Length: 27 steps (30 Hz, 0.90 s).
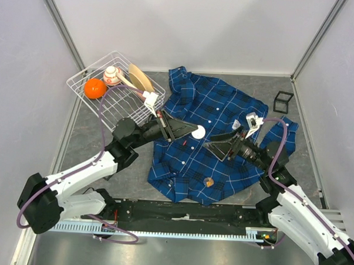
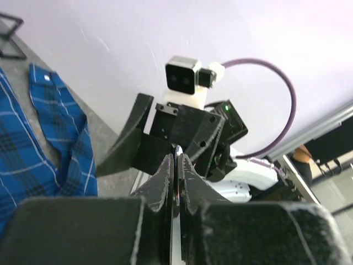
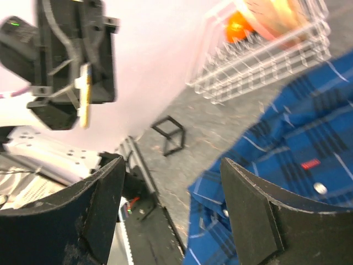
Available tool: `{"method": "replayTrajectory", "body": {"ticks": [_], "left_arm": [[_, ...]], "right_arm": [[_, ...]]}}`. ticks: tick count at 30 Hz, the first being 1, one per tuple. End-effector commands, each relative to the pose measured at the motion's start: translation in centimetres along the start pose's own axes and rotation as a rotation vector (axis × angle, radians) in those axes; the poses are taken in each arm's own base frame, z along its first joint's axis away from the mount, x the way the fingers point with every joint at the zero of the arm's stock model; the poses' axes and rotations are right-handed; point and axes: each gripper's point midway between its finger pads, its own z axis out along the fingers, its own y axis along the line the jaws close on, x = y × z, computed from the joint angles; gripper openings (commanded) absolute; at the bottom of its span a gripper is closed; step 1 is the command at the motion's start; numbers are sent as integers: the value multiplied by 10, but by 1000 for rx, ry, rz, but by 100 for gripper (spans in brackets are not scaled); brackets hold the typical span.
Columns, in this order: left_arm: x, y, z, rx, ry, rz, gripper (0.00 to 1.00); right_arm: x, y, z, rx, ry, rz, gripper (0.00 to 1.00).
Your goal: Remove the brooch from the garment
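Basket [image 1: 89,67] holds orange ball [image 1: 94,88], tan dish [image 1: 141,78], white-red object [image 1: 113,76]. Left gripper [image 1: 191,132] pinches white brooch [image 1: 198,132] over shirt [image 1: 225,105]; right gripper [image 3: 172,163] spread wide. Only top view shows brooch's round face.

**Right gripper** [image 1: 213,144], jaws spread wide, nothing between them.
- Straight ahead, just apart: left gripper [image 1: 191,132], pinched on a white disc [image 1: 198,132]; bars the direct line.
- Beneath both: garment [image 1: 225,111], lying low and flat; open air over it.
- Behind, toward the corner: black cube frame [image 1: 283,101] on the table [image 1: 88,158].

**Left gripper**
- Beside its wrist, far side: wire basket [image 1: 116,100], high-rimmed, filled.
- Beyond: walls [image 1: 170,26].
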Motion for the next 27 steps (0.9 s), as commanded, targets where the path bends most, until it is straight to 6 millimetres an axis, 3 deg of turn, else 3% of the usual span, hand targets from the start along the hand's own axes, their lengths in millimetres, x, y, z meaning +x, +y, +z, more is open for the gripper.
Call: {"method": "replayTrajectory", "body": {"ticks": [1, 7, 15, 23, 27], "left_arm": [[-25, 1, -7, -53, -134, 66, 2], [-34, -1, -11, -83, -169, 66, 2], [-32, 5, -12, -106, -165, 90, 2], [-35, 4, -11, -111, -178, 145, 2], [-36, 2, -13, -108, -184, 162, 2]], "right_arm": [[-30, 68, -2, -306, -92, -82, 78], [-37, 86, 7, -371, -105, -88, 78], [-54, 82, 31, -323, -189, -42, 75], [-56, 85, 41, -356, -217, 25, 64], [-58, 86, 44, -355, -227, 30, 53]]}}
